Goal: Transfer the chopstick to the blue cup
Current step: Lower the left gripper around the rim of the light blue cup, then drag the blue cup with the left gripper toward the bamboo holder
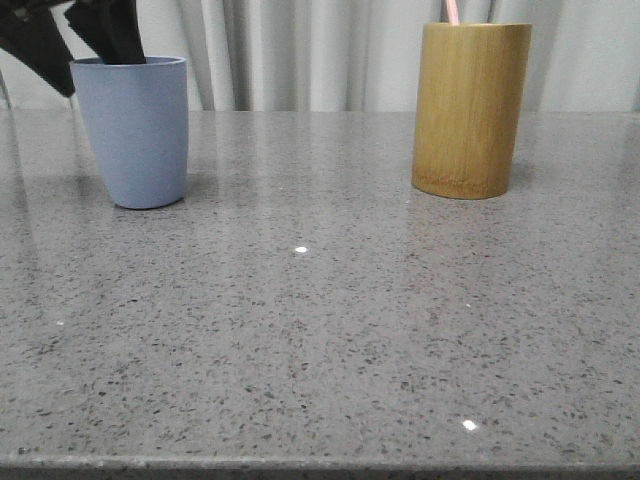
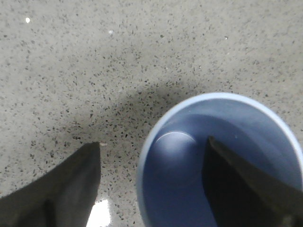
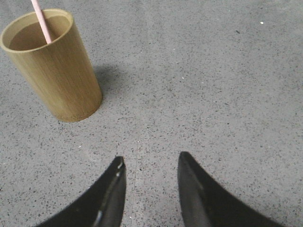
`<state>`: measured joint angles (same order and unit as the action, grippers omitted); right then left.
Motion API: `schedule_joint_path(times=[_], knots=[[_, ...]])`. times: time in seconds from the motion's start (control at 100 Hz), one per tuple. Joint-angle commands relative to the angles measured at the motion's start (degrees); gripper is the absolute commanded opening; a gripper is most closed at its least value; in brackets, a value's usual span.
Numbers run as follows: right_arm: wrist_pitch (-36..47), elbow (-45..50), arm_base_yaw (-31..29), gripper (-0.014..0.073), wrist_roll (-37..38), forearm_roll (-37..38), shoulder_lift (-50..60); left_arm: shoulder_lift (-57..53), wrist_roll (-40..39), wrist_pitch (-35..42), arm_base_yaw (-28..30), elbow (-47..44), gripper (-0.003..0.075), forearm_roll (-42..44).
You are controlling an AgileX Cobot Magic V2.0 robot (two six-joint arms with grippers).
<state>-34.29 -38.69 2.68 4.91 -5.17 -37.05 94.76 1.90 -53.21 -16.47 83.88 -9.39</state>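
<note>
Nearest the front camera lies the bare grey speckled table, filling the lower frame. My left gripper hangs over the blue cup at the upper left of the front view, its two black fingers spread wide apart: one dips inside the cup's mouth, the other stands outside the rim above the table. They clamp nothing. My right gripper sits at the bottom of its wrist view, its two dark fingers apart with only table between them.

Outward from there I count two cups: the one blue cup and one tan bamboo cup at the upper right of the front view, well apart. One pale pink chopstick stands in the bamboo cup, poking above its rim. The blue cup's inside shows no chopstick. I can read no writing or label on anything.
</note>
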Motion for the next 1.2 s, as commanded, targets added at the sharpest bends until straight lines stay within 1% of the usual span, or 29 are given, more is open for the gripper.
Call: schedule_joint_path(times=[0.0,0.07,0.08,0.09,0.11,0.14,0.19,0.21,0.27,0.28,0.33,0.51,0.65,0.84,1.04,1.19], knots=[[4.15,-1.94,-0.4,0.0293,-0.49,-0.01,-0.39,-1.47,0.01,1.46,-0.46,2.05,0.0433,-1.03],[4.15,-1.94,-0.4,0.0293,-0.49,-0.01,-0.39,-1.23,-0.12,1.37,-0.46,2.05,0.0393,-1.03],[4.15,-1.94,-0.4,0.0293,-0.49,-0.01,-0.39,-1.23,-0.13,1.37,-0.46,2.05,0.0371,-1.03],[4.15,-1.94,-0.4,0.0293,-0.49,-0.01,-0.39,-1.23,-0.13,1.37,-0.46,2.05,0.0371,-1.03],[4.15,-1.94,-0.4,0.0293,-0.49,-0.01,-0.39,-1.23,-0.13,1.37,-0.36,2.05,0.0337,-1.03],[4.15,-1.94,-0.4,0.0293,-0.49,-0.01,-0.39,-1.23,-0.13,1.37,-0.36,2.05,0.0307,-1.03],[4.15,-1.94,-0.4,0.0293,-0.49,-0.01,-0.39,-1.23,-0.13,1.37,-0.36,2.05,0.0215,-1.03],[4.15,-1.94,-0.4,0.0293,-0.49,-0.01,-0.39,-1.23,-0.13,1.37,-0.36,2.05,0.019,-1.03],[4.15,-1.94,-0.4,0.0293,-0.49,-0.01,-0.39,-1.23,-0.13,1.37,-0.36,2.05,0.0069,-1.03],[4.15,-1.94,-0.4,0.0293,-0.49,-0.01,-0.39,-1.23,-0.13,1.37,-0.36,2.05,0.0069,-1.03],[4.09,-1.94,-0.4,0.0293,-0.49,0.0,-0.39,-1.23,-0.13,1.37,-0.36,2.05,-0.002,-1.03],[3.55,-1.94,-0.4,0.0293,-0.49,0.0,-0.39,-1.23,-0.13,1.37,-0.36,2.35,-0.0019,-1.03],[3.55,-1.94,-0.4,0.0293,-0.49,0.0,-0.39,-1.23,-0.13,1.54,-1.12,4.73,-0.0019,-1.65],[3.55,-1.94,-0.4,0.0293,-0.49,0.0,-0.39,0.53,-0.13,1.43,-4.39,9.46,-0.0019,-1.65],[3.5,-1.94,-0.4,0.0293,-0.49,0.0,-0.39,6.06,-0.13,-1.42,-8.51,16.48,-0.0019,-1.65],[3.38,-1.94,-0.4,0.0293,-0.49,0.0,-0.39,9.72,-0.13,-1.03,-10.9,20.84,-0.0019,-1.65]])
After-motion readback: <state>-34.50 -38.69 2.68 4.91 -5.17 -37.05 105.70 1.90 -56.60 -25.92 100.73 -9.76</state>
